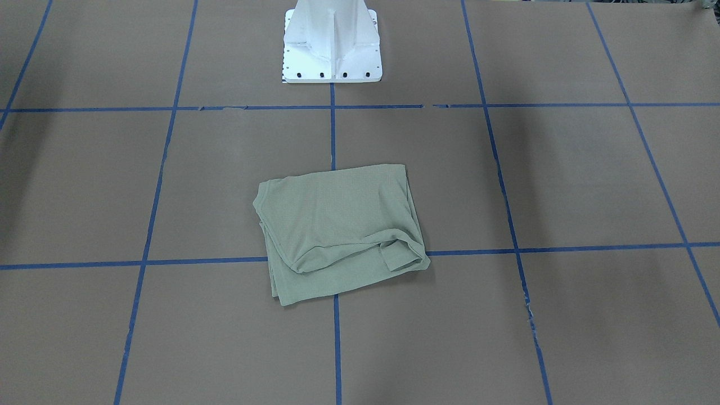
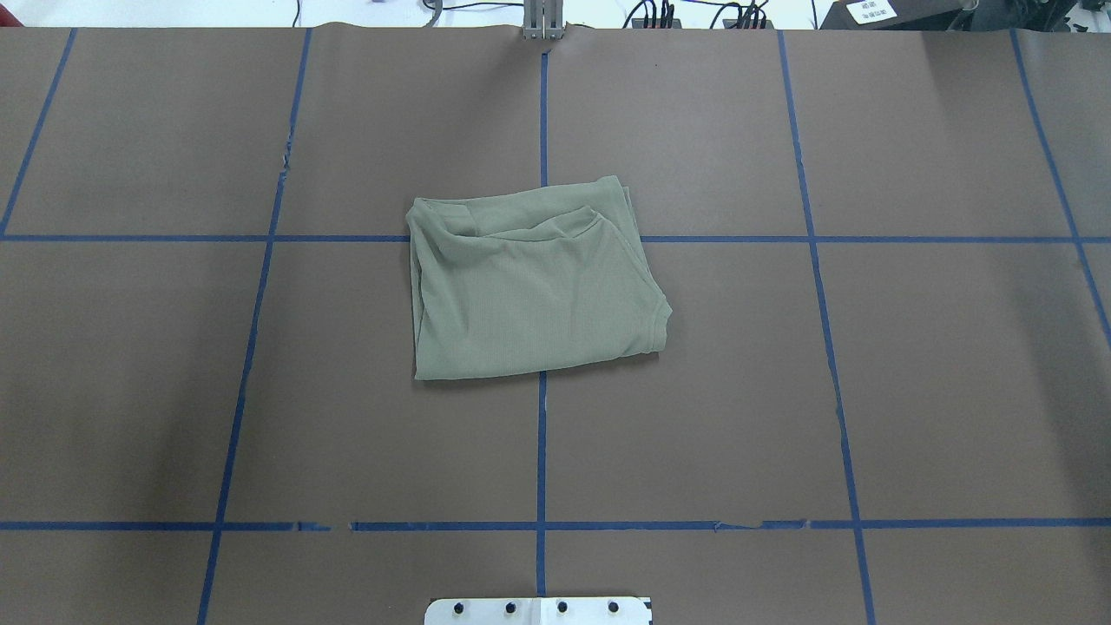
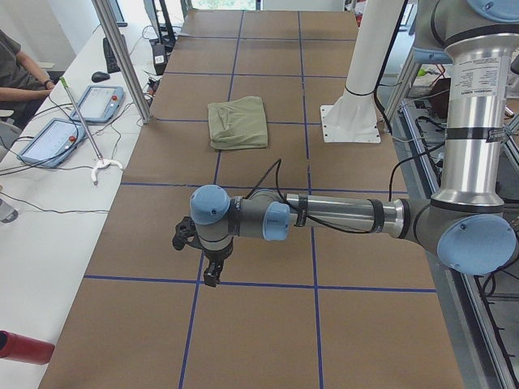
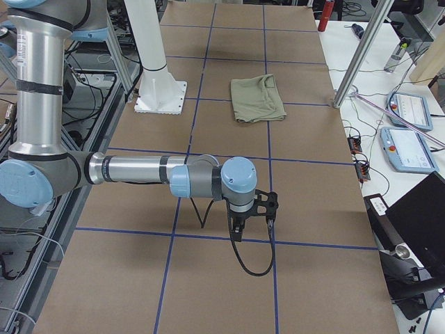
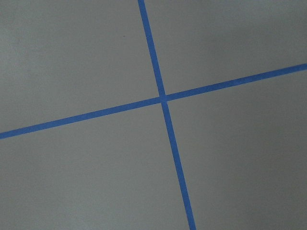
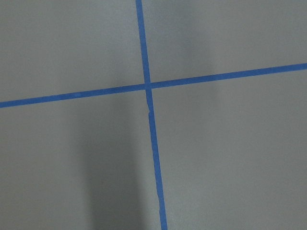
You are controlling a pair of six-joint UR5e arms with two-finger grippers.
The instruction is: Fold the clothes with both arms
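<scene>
We can't tell if the left fingers (image 3: 212, 275) or right fingers (image 4: 238, 229) are released or clenched: side views only. Both point down over bare counter (image 2: 781, 391), each wrist camera looking at a blue tape (image 5: 163, 98) crossing, well apart from the shirt (image 2: 529, 291). It lies folded mid-counter, at 12 o'clock from the white pedestal (image 2: 538, 610) in the overhead view.
</scene>
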